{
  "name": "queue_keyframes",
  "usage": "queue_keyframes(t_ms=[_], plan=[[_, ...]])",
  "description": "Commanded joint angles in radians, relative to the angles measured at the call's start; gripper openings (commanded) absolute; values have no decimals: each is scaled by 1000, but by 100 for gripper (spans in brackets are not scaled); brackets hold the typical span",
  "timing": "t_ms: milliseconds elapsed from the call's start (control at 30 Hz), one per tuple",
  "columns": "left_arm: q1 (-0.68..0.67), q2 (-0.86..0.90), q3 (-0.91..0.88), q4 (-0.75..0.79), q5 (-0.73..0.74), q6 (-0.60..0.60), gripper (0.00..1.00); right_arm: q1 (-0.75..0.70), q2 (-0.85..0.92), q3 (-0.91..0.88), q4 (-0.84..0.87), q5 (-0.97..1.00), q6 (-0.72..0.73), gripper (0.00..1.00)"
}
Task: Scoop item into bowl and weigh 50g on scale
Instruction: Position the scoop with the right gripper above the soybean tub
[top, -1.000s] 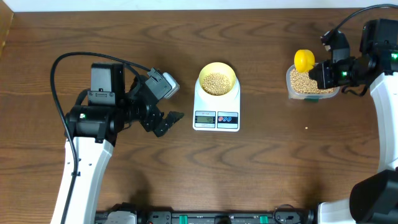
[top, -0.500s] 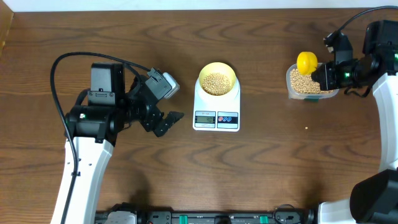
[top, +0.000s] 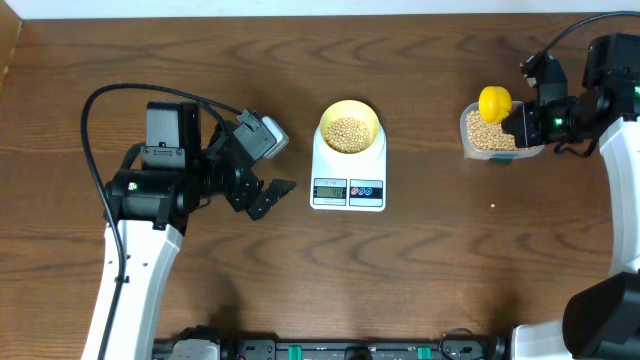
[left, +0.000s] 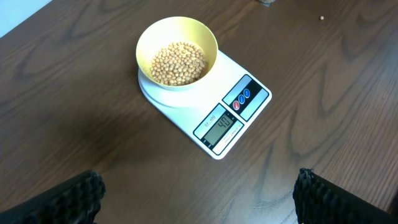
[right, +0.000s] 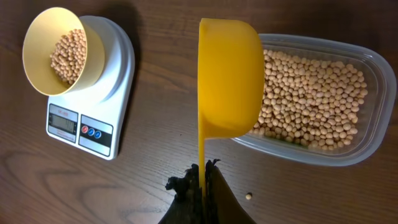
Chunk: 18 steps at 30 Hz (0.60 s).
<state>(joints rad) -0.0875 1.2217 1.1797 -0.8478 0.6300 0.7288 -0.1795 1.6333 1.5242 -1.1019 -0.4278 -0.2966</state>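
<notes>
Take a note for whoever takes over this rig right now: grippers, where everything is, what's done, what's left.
Left gripper: open, empty, parked left of the scale.
Right gripper: shut on the yellow scoop handle; scoop held over the clear tub of beans, looks empty.
Bowl sits on the scale, partly filled with beans. One stray bean lies on the table by the tub.
Done: some beans in the bowl.
Left: check the display (too small to read surely), add beans up to target.

Yel. bowl (left: 177, 30), tan beans (left: 179, 62), wht scale (left: 189, 106), yel. scoop (right: 229, 81).
</notes>
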Motion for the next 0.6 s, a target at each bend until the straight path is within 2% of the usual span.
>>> queue_keyframes(t_ms=[0,567], plan=[[4,0,15,0,9,-12,99,-10,-23,18,-6,-1,-12,1],[4,0,15,0,9,-12,99,-11,-23,18,-10,3,-15,1]])
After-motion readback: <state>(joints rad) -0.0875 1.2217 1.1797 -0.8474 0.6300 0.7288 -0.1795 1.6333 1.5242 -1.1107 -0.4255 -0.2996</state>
